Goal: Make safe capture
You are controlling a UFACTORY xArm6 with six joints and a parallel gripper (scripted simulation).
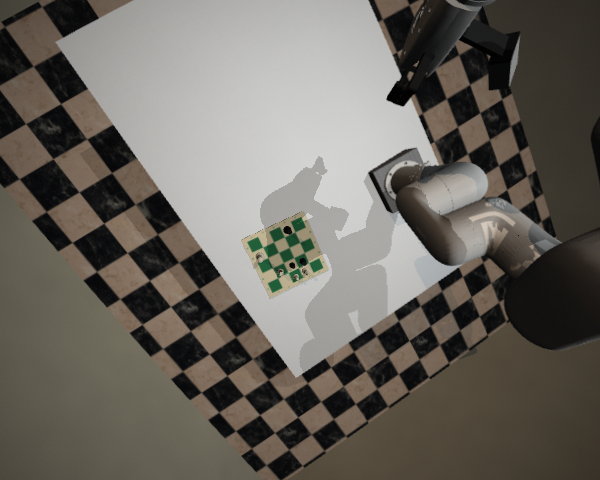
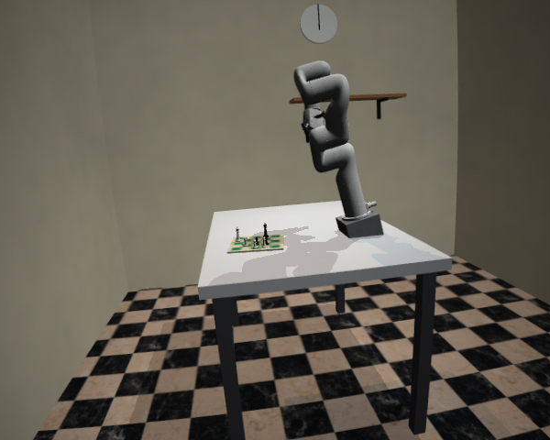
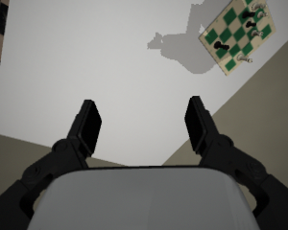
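Note:
The green and cream board lies on the white table. A tall black piece and a tall white piece stand upright on it, apart. Two smaller black pieces, one beside the other, stand near three smaller white pieces: one, a second and a third. Edge letters and digits are too small to read. My gripper is open and empty, high above the table, away from the board.
The table carries the arm's base, to the right of the board in the top and exterior views. The arm's shadow falls beside and partly across the board. A wall shelf is behind the arm.

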